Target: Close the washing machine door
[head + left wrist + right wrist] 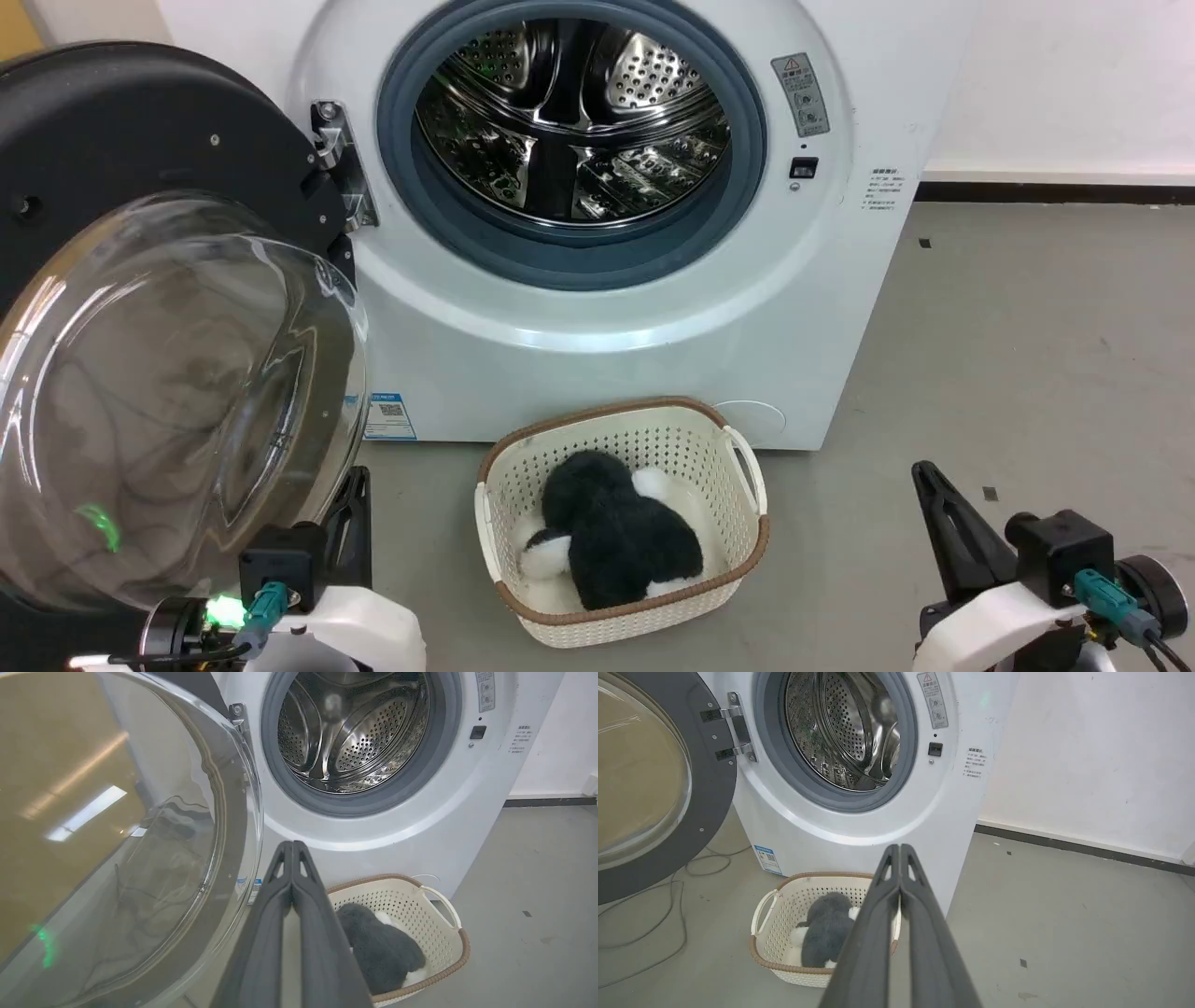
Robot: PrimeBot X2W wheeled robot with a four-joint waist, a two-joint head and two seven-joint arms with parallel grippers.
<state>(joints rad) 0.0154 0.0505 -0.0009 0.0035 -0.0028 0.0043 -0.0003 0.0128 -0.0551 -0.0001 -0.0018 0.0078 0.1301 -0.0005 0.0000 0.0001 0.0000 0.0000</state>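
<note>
Washing machine (653,355): white front-loader, round port uncovered. Washing machine door (121,140) is swung fully out to the machine's left side and hangs on the metal hinge (341,163) at the left edge of the port. Its black rim faces out, and the clear glass bowl (168,401) bulges toward the camera.

Drum (569,121) inside the machine: perforated steel with nothing visible in it. A grey rubber ring (579,261) runs around its mouth. A small blue label (389,415) sits at the machine's lower left front corner.

Basket (747,485): cream, perforated, brown rim band, white handles. It stands on the floor (1027,373) just in front of the machine, below the port. Inside lies one black-and-white plush toy (616,541), which takes up most of the bottom.

Left gripper (292,847): the two dark fingers are pressed together tip to tip with nothing between them. It is low in front of the machine's left side, just beside the lower edge of the glass bowl. Whether it touches the glass cannot be told.

Right gripper (900,851): fingers also closed flat against each other, nothing held. It is in front of the machine's right side, well apart from the door, fingers pointing toward the machine.

A cable (668,896) lies loose on the floor left of the machine, under the open door. A white wall (1087,756) stands to the right of the machine.
</note>
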